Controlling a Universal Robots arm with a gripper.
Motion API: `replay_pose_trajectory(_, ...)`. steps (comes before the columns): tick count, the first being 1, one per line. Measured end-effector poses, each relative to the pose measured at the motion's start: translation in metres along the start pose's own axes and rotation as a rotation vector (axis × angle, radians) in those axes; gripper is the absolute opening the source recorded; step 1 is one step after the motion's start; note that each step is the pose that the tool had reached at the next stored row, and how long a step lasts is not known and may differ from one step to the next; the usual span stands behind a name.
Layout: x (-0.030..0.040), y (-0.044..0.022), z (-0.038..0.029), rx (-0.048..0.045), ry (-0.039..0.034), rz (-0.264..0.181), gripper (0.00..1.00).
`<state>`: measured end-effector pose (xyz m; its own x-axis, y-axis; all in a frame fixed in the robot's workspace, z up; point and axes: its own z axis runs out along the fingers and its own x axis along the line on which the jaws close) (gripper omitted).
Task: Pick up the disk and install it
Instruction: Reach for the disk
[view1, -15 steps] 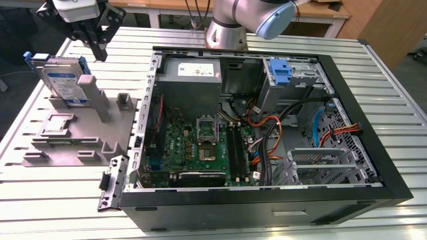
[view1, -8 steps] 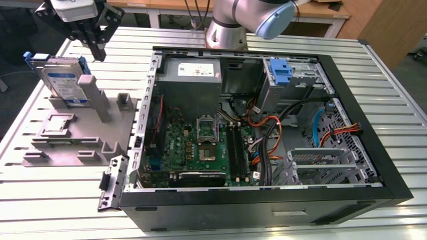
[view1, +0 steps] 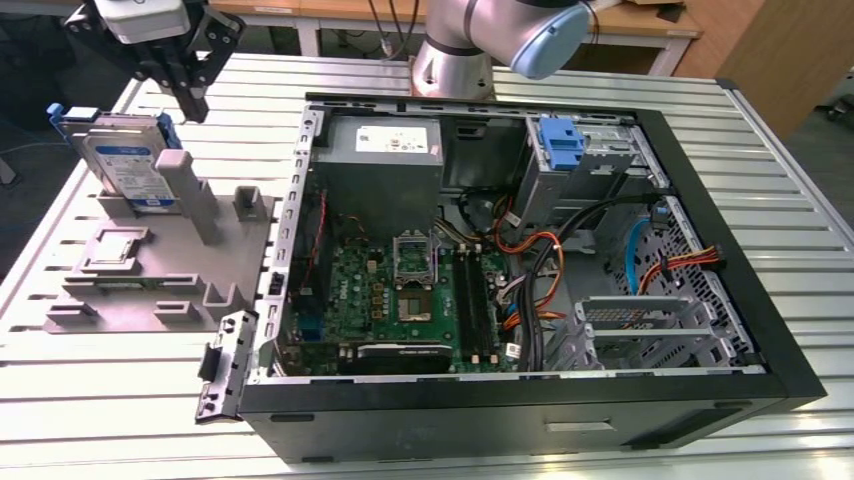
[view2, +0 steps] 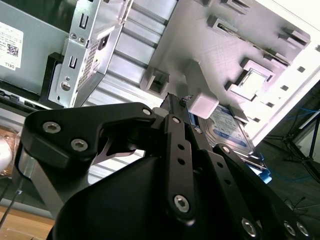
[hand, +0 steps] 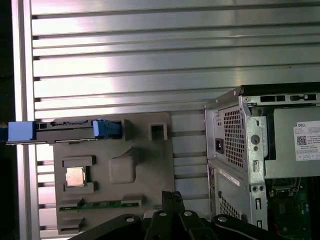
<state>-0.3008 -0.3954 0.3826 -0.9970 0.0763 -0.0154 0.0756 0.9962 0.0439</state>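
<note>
Up at the exterior view's top left with the pincer (view1: 190, 100): tips pressed together, pinching nothing. Hangs just above the disk (view1: 130, 165), no contact, off toward the exterior view's right of its top edge. As for the disk itself: standing on edge in the grey stand (view1: 147, 270), blue frame uppermost, label facing out. All on the slatted desk (view1: 107, 400), to the exterior view's left of the open computer case (view1: 467, 400).
</note>
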Motion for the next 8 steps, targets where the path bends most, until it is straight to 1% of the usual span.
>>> replay_pose_trajectory(8, 0.0032, -0.0002, 0.0001, 0.0000, 0.0000, 0.000, 0.10)
